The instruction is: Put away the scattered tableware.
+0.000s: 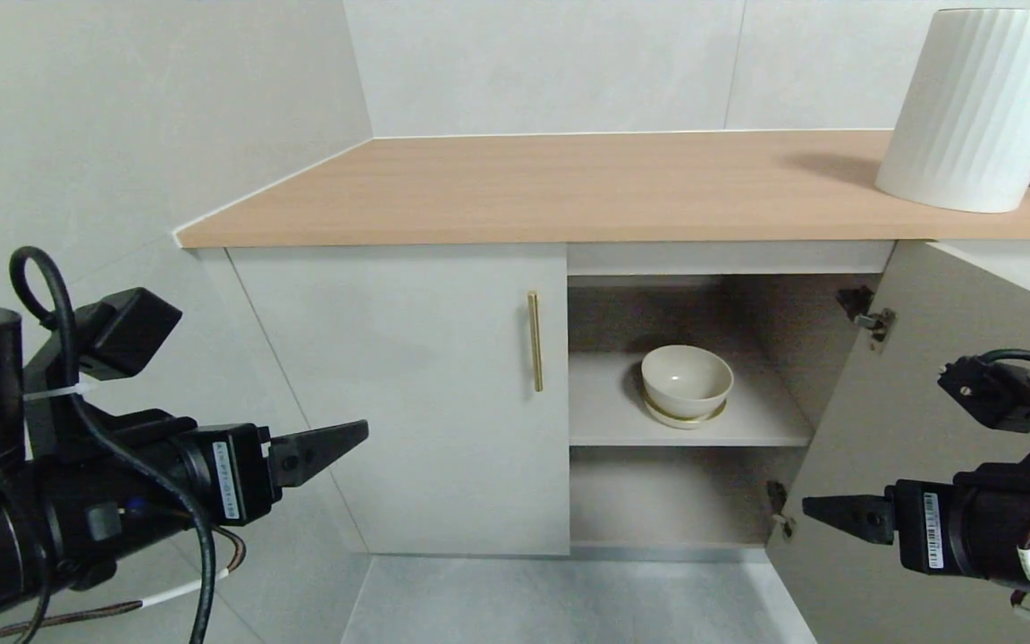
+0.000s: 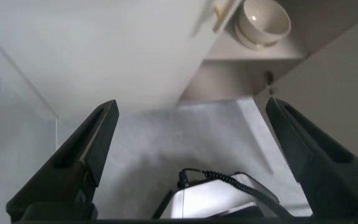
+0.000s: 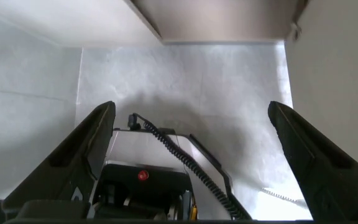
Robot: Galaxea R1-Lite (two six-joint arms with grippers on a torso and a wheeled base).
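Wooden countertop (image 1: 569,188) above open cabinet (image 1: 408,394), bowl (image 1: 687,380) on its shelf (image 1: 604,407)

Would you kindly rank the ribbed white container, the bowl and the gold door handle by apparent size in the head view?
Largest: ribbed white container.
Then: bowl.
Smallest: gold door handle, long but very thin.

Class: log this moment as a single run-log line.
bowl on saucer, upper cabinet shelf | right door open | left gripper open, empty | right gripper open, empty

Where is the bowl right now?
In the head view, the cream bowl sits on a plate on the open cupboard shelf, right of the gold handle.
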